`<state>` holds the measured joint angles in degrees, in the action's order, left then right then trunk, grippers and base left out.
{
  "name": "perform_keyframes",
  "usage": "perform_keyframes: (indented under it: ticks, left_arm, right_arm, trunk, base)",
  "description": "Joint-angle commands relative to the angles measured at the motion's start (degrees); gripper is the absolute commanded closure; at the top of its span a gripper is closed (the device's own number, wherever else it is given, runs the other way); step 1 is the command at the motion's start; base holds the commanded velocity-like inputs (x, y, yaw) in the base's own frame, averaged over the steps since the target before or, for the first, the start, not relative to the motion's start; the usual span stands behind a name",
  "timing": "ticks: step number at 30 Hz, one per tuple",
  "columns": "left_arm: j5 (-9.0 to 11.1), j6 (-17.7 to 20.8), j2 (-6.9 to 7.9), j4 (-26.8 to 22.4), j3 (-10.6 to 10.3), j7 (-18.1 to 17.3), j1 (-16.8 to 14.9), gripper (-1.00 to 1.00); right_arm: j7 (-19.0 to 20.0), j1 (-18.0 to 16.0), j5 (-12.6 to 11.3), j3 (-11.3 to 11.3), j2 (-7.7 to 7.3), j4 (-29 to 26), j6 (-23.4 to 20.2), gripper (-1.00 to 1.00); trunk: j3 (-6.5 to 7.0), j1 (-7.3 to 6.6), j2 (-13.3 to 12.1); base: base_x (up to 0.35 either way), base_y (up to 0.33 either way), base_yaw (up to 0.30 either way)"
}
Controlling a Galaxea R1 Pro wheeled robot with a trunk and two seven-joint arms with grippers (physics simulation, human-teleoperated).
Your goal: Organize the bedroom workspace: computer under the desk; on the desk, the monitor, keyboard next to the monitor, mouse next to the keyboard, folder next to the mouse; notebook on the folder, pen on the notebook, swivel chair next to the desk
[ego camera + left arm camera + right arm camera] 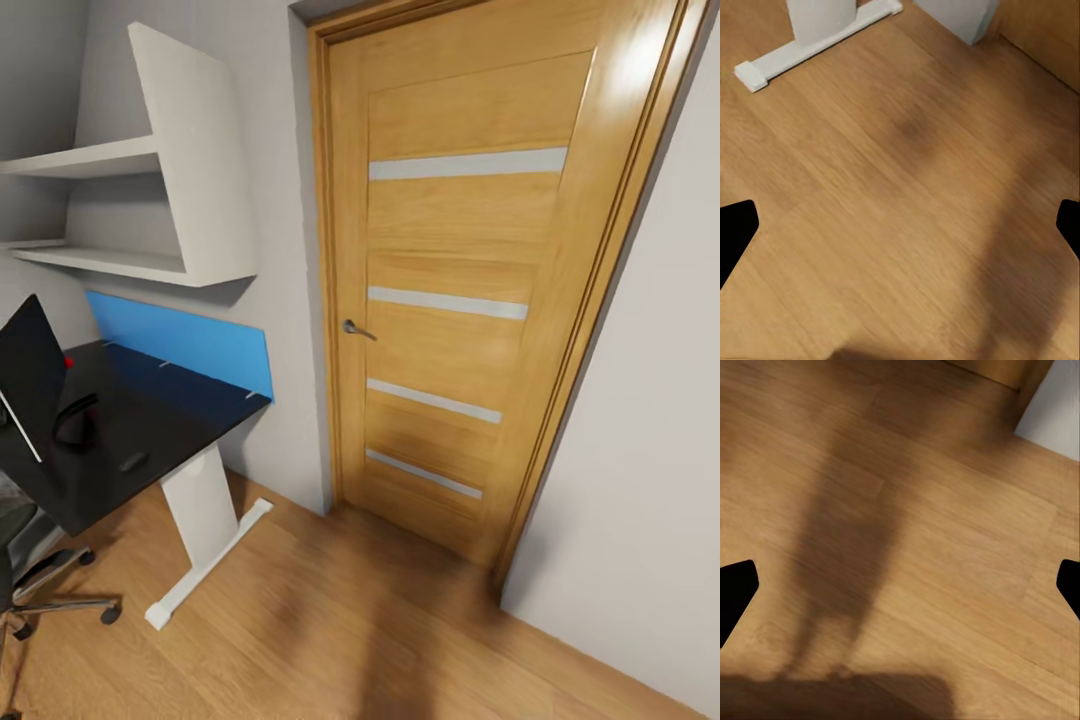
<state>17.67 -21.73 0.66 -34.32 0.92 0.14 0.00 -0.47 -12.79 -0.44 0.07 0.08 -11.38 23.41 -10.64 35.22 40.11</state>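
Where desk (150, 440) ends, closed wooden door (460, 300); mouse (133, 461) near edge.

We face a closed oak door (450, 300) with four frosted glass strips and a metal lever handle (357, 329). White wall shelves (140, 205) hang left of it. Wood plank flooring (330, 620) runs beneath, shadowed in places.

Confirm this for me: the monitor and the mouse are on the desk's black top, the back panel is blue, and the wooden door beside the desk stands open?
Not quite. In the head view the wooden door is shut in its frame, not open. The rest holds: the monitor and the mouse are on the black top of the desk, and the back panel is blue.
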Motion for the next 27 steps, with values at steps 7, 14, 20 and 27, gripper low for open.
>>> perform_keyframes:
  ticks: [7,14,20,27]
  left_arm:
    - [3.2,0.2,0.53,0.0,0.7,0.8,0.0,-1.00]
    - [3.5,0.3,0.78,1.0,4.2,6.1,0.0,-1.00]
    - [3.3,0.0,0.63,1.2,5.8,10.9,0.0,-1.00]
    - [3.3,-0.6,0.37,1.2,5.9,11.2,0.0,-1.00]
  right_arm:
    - [-0.1,0.0,-0.1,-0.3,0.65,0.2,0.4,-1.00]
    - [-1.1,0.0,0.0,-0.1,0.97,0.2,0.4,-1.00]
    - [-2.7,0.0,0.1,-0.1,1.09,0.2,0.4,-1.00]
    - [-3.0,0.0,0.2,-0.1,1.08,0.2,0.4,-1.00]
  trunk:
    - [0.65,-1.53,-2.8]
    - [1.37,-3.07,-5.6]
    - [1.99,-4.39,-8.0]
    - [2.71,-5.92,-10.8]
  base:
    - [0.000,0.000,0.141]
    - [0.000,0.000,0.148]
    - [0.000,0.000,0.154]
    - [0.000,0.000,0.155]
